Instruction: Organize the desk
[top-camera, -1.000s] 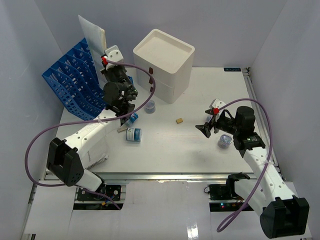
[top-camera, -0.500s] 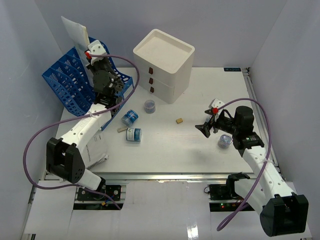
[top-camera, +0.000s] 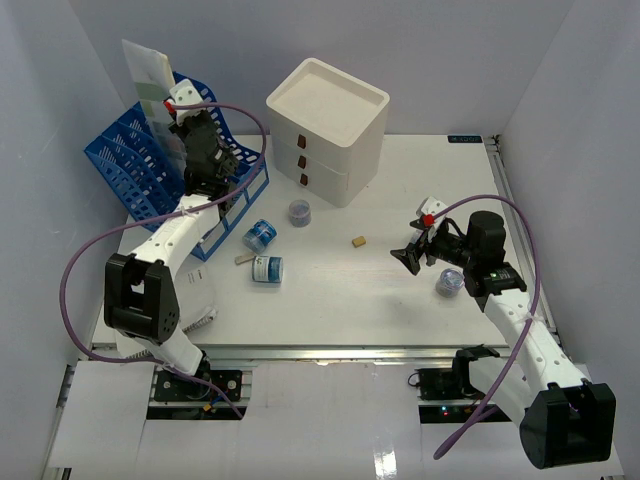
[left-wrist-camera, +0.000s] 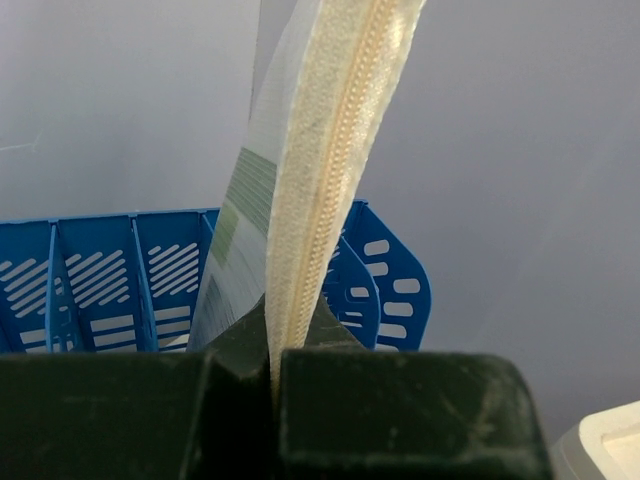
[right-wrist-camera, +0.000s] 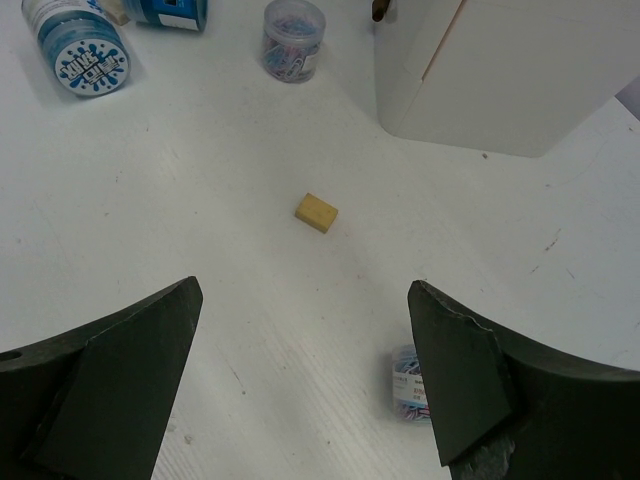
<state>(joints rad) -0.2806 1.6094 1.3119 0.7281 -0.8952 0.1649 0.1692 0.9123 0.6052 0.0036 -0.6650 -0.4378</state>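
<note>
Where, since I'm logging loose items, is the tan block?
Top view: the tan block lies on the desk, right of centre, between the drawer box and the right fingers.

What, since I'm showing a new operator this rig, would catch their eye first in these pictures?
Most striking is the left gripper, shut on a pale zippered pouch held upright above the blue file rack at the desk's far left corner. Next, the white three-drawer box stands at the back centre. The right gripper hangs open over the desk's right side, facing a small tan block.
</note>
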